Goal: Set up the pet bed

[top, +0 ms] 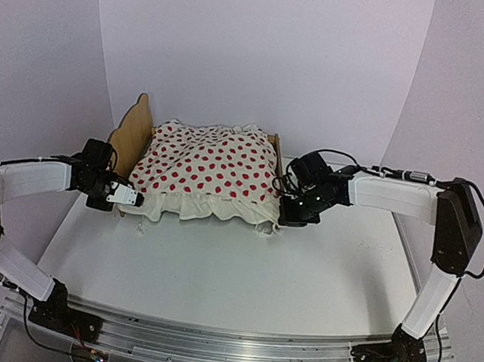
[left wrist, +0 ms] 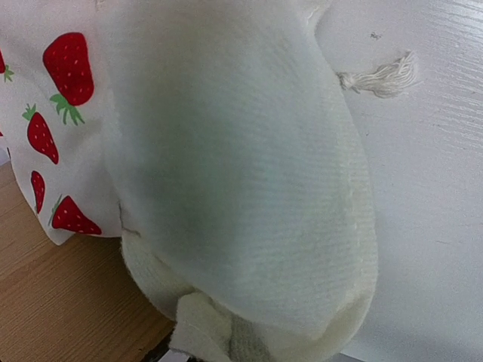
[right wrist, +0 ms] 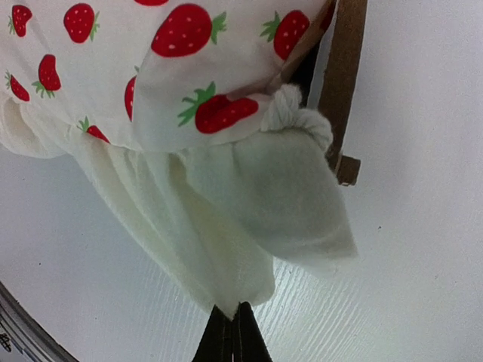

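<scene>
The pet bed [top: 132,133] stands at the back middle of the table, its wavy plywood headboard on the left. A white ruffled blanket [top: 209,165] with red strawberries lies over it and hides the base. My left gripper [top: 134,199] is at the blanket's near left corner. In the left wrist view the cream ruffle [left wrist: 241,166] bunches down over the jaws and hides them, beside the bed's wood [left wrist: 53,302]. My right gripper [top: 284,208] is at the near right corner. Its fingers [right wrist: 232,317] are shut on the ruffle's hem [right wrist: 189,219], just off the bed's rail end [right wrist: 343,83].
The white table [top: 217,272] stretches from the bed to the metal rail [top: 227,349] that carries both arm bases. White walls close in behind and on both sides. A frayed cord end [left wrist: 381,75] of the blanket lies on the table surface [left wrist: 430,188].
</scene>
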### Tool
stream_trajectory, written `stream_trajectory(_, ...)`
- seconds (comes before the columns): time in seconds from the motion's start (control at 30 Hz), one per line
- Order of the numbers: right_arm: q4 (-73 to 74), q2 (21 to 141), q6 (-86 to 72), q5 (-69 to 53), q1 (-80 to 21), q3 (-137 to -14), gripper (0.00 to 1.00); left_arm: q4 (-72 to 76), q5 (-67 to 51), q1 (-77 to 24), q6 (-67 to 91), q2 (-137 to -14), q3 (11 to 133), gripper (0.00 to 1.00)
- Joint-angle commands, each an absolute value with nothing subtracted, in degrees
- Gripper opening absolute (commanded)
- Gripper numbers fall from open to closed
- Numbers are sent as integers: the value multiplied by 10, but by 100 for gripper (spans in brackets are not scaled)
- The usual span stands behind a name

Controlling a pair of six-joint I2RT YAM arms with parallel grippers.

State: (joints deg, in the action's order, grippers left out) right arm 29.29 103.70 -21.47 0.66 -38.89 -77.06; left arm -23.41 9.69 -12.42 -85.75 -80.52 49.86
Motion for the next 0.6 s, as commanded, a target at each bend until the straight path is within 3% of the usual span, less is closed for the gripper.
stream_trajectory(0.0, 306, 1001, -235, -24, -387, -743, 0, -218, 126, -108, -868, -806, 487, 0)
stream_trajectory(0.57, 326, 959, -270, -92, -399, -715, 0, -207, 122, -73, -877, -809, 482, 0)
